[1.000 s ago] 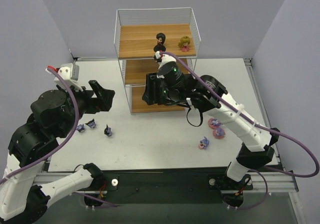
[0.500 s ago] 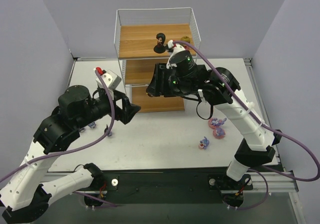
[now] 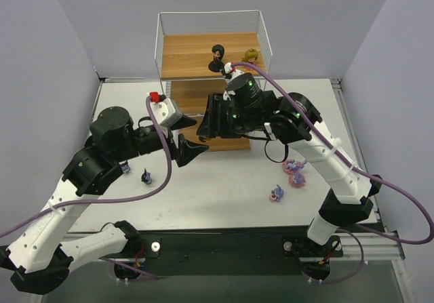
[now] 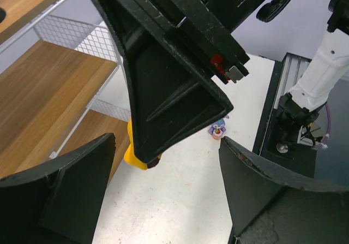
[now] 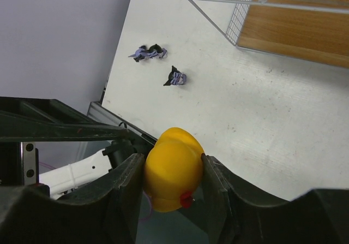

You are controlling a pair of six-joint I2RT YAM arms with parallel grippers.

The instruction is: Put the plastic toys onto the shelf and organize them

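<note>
My right gripper (image 3: 203, 126) (image 5: 173, 165) is shut on a yellow big-headed doll (image 5: 173, 168) and holds it in the air in front of the shelf (image 3: 196, 53). My left gripper (image 3: 195, 137) (image 4: 167, 144) is open and empty, close beside the right one, whose black finger (image 4: 174, 91) and the yellow doll (image 4: 133, 152) fill its view. A black doll (image 3: 217, 57) and an olive-pink doll (image 3: 249, 58) stand on the top board. Three purple-pink bunnies (image 3: 294, 172) lie right of the shelf, and dark blue figures (image 3: 146, 177) (image 5: 175, 77) lie to its left.
The shelf's lower wooden boards (image 4: 49, 91) (image 5: 294, 34) show between its white wire mesh ends. One bunny (image 4: 217, 129) shows past the left jaws. The right arm's purple cable (image 3: 407, 201) loops out over the table's right side.
My left arm has swung right from the table's left side, and its open gripper now sits by the right gripper in front of the shelf. The right gripper rose slightly with the yellow doll.
</note>
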